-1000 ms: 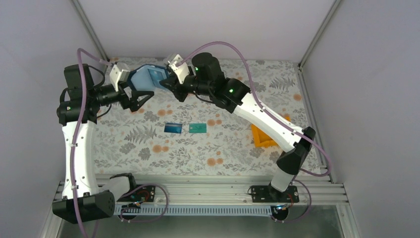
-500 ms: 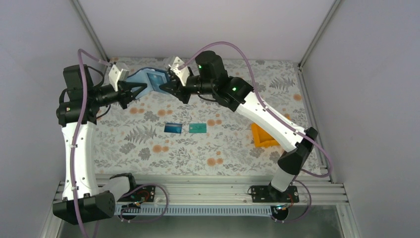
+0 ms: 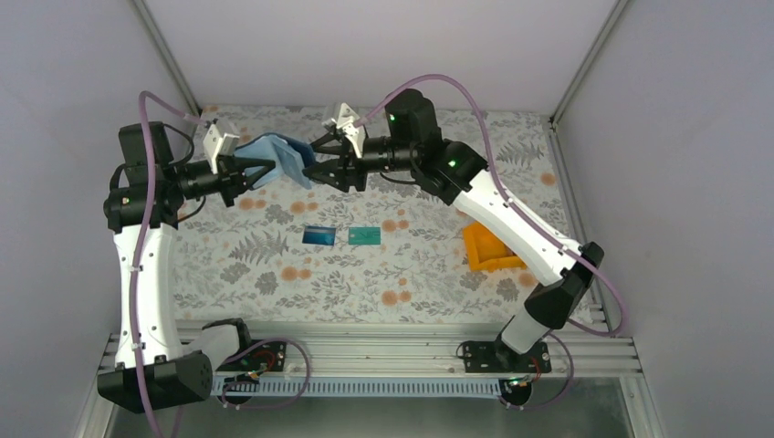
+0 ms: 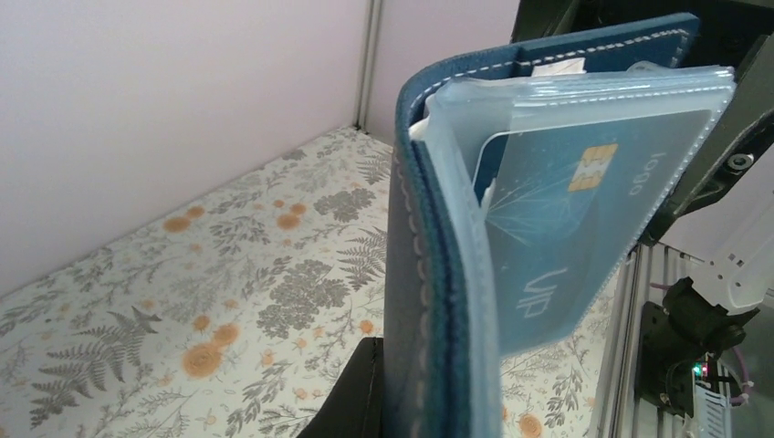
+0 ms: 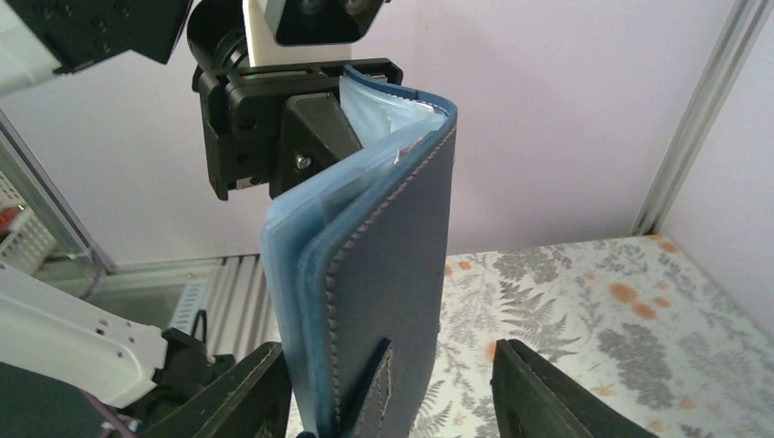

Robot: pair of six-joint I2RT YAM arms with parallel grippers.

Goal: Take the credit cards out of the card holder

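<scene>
1. L gripper (image 3: 263, 168): fingers together, clamped on the card holder (image 3: 285, 155). It holds it in the air above the far-left part of the table (image 3: 429, 274), on edge and partly folded.
2. R gripper (image 3: 316, 164): fingers (image 5: 538, 392) apart, one on each side of the holder's lower edge. Neither looks to be pressing on it.
3. Cards out: blue card (image 3: 319, 234) and teal card (image 3: 365, 235) lie flat on the table, side by side, well apart from the orange bin (image 3: 482, 251).
4. Cards in: a blue VIP card (image 4: 566, 228) sits in a clear sleeve (image 4: 593, 87). Can't see a red one.
5. Step, as I read it: R pulls the next card out while L braces the holder.
6. Go in at the sleeve's open end, not over the stitched navy cover.
7. Pinch card edge only. Can't tell how much of it sticks out, so L prob. needs to tilt the holder first.
8. Pull straight along the sleeve, slow. A skewed pull likely jams card in plastic.
9. Risks:
   - Sleeves look floppy, so R may grab sleeve and card together.
   - A hard tug could swivel the holder in L's clamp.
10. Set the card down beside the other two, no overlap.
</scene>
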